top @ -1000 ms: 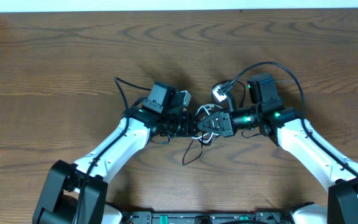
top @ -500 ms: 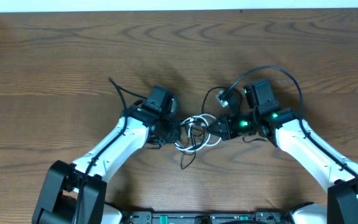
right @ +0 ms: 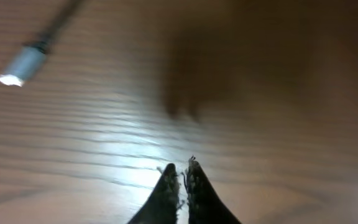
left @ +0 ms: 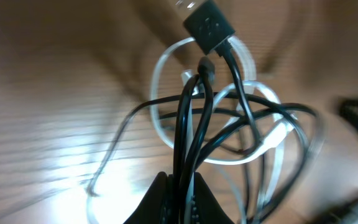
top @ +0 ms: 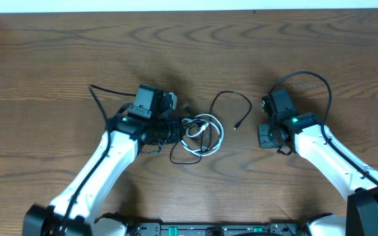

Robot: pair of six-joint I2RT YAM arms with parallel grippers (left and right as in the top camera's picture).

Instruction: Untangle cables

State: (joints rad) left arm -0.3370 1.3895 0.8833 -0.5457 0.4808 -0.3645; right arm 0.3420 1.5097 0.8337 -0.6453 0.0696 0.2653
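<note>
The white cable (top: 220,133) lies coiled at the table's middle, tangled with the black cable (top: 231,94). The black cable arcs away to the right and ends in a small plug (top: 237,125) on the wood. My left gripper (top: 178,129) is at the coil's left edge, shut on the bundle. In the left wrist view my jaws (left: 182,180) pinch several black strands, with the white loops (left: 166,127) and a black plug (left: 209,25) beyond them. My right gripper (top: 262,136) is shut and empty, apart from the cables. The right wrist view shows its closed fingertips (right: 180,168) over bare wood and a silver-tipped plug (right: 18,67) at the upper left.
The wooden table (top: 58,59) ends at a pale wall along the back. Thick black robot wires loop behind each wrist, one above the right arm (top: 307,77) and one left of the left arm (top: 97,95).
The arms have drawn apart. My left gripper moved left with the cable bundle. My right gripper let go of the black cable and moved right; that cable's end now lies loose on the table.
</note>
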